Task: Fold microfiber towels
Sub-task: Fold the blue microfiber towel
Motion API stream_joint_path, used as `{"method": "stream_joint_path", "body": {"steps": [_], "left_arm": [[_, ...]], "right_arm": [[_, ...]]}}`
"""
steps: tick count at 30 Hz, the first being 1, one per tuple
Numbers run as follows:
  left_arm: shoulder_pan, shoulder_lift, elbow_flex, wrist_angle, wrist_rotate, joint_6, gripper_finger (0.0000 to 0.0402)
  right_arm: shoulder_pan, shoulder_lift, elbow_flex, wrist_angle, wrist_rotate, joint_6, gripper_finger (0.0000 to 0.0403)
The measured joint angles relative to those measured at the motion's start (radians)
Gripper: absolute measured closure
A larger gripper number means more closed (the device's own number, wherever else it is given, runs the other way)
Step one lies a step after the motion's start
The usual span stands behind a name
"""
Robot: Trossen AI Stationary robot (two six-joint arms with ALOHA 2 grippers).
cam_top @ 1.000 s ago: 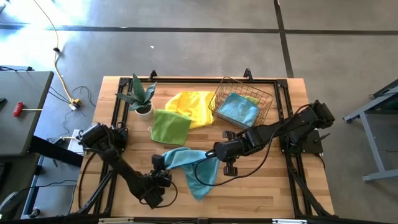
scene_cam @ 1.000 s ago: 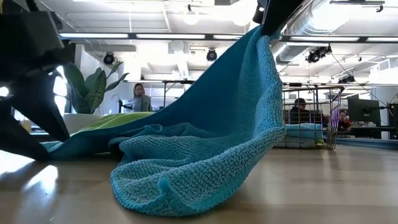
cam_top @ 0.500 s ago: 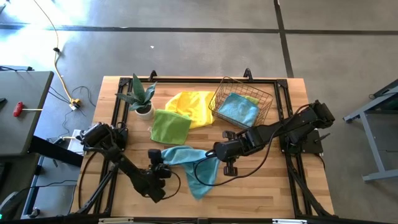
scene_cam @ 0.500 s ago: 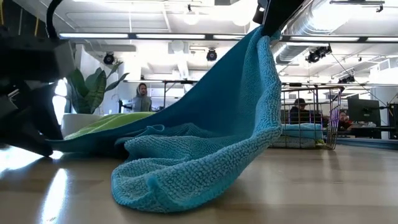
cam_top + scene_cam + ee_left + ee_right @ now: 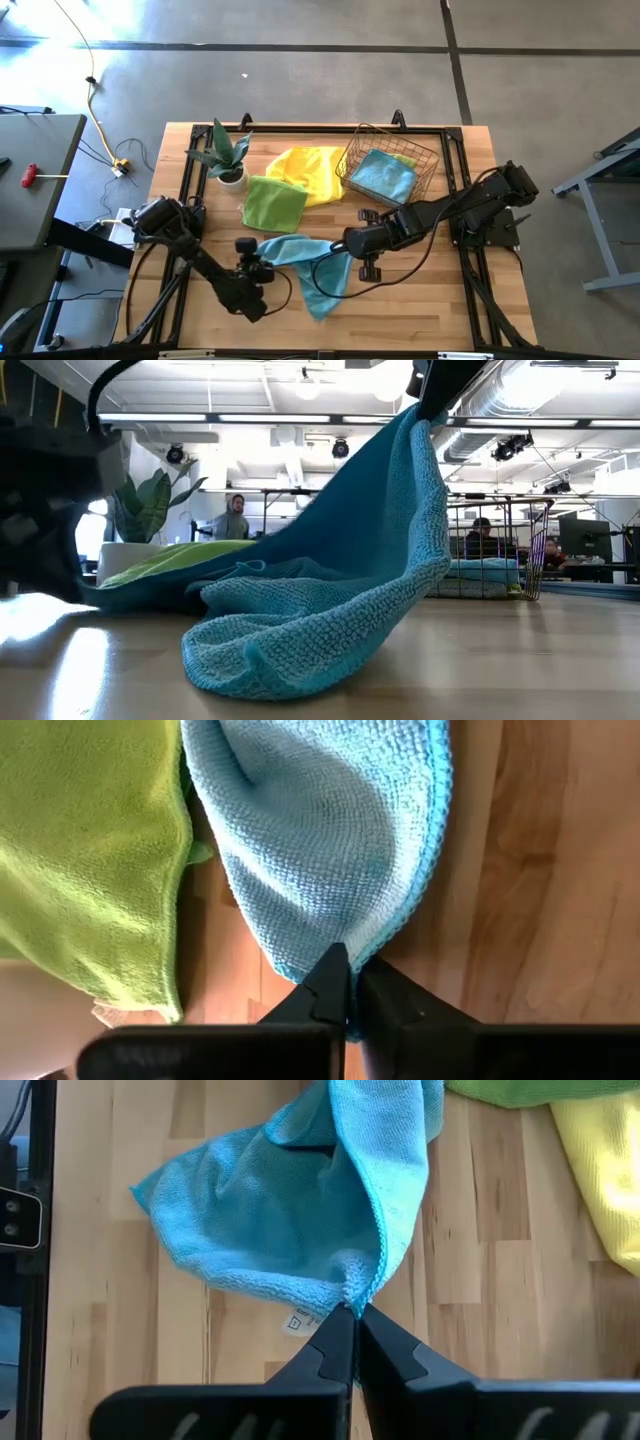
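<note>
A teal blue microfiber towel (image 5: 305, 268) is positioned on the front-centre area of the light wooden slatted desk (image 5: 420, 300), held at two points. The left claw (image 5: 257, 262) is closed on one corner of this towel, low over the desk surface; in the left wrist view the two dark fingers (image 5: 330, 990) are seen pinched together on the towel's corner (image 5: 335, 870). The right claw (image 5: 345, 243) is closed on another part of the towel edge and is held higher, so that in the low view the cloth (image 5: 330, 590) is seen draped down from above into a bunched fold resting on the desk. In the right wrist view the towel (image 5: 300, 1210) is seen gathered at the fingertips, with a small white label (image 5: 297, 1320) visible at its hem. A lime green microfiber towel (image 5: 273, 203) is laid flat just behind the teal one, and its edge overlaps a yellow microfiber towel (image 5: 308, 170) spread further back. A wire mesh basket (image 5: 390, 150) is placed at the rear right of the desk, and a folded light blue towel (image 5: 383, 176) is contained in it. A small potted green plant (image 5: 226, 155) in a white pot is located at the rear left, beside the lime green towel. In the low view, people (image 5: 233, 518) are visible in the room beyond the desk.
</note>
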Motion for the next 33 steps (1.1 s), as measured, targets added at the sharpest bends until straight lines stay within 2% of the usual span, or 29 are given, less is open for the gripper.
{"method": "stream_joint_path", "body": {"steps": [4, 8, 11, 17, 19, 25, 27, 31, 33], "left_arm": [[0.000, -0.013, 0.081, -0.084, 0.000, 0.039, 0.0400], [0.000, -0.044, 0.219, -0.249, -0.013, 0.030, 0.0401], [0.000, -0.070, 0.327, -0.352, -0.020, 0.025, 0.0401], [0.003, -0.102, 0.517, -0.534, -0.082, 0.023, 0.0401], [0.005, -0.106, 0.572, -0.588, -0.112, 0.022, 0.0401], [0.034, -0.152, 0.673, -0.583, -0.256, 0.065, 0.0401], [0.042, -0.162, 0.685, -0.580, -0.278, 0.078, 0.0401], [0.072, -0.185, 0.719, -0.581, -0.330, 0.116, 0.0402], [0.086, -0.190, 0.725, -0.581, -0.342, 0.153, 0.0402]], "right_arm": [[0.003, -0.005, 0.000, -0.005, 0.000, 0.007, 0.0403], [0.014, -0.044, 0.000, -0.010, 0.005, 0.000, 0.0403], [0.032, -0.076, 0.000, -0.029, 0.057, -0.040, 0.0403], [0.090, -0.126, 0.000, -0.154, 0.288, -0.117, 0.0403], [0.111, -0.140, 0.000, -0.186, 0.403, -0.127, 0.0403], [0.169, -0.161, 0.000, -0.256, 0.793, -0.195, 0.0403], [0.176, -0.162, 0.000, -0.254, 0.842, -0.235, 0.0403], [0.177, -0.163, 0.000, -0.251, 0.845, -0.290, 0.0403], [0.177, -0.163, 0.000, -0.255, 0.894, -0.319, 0.0403]]}}
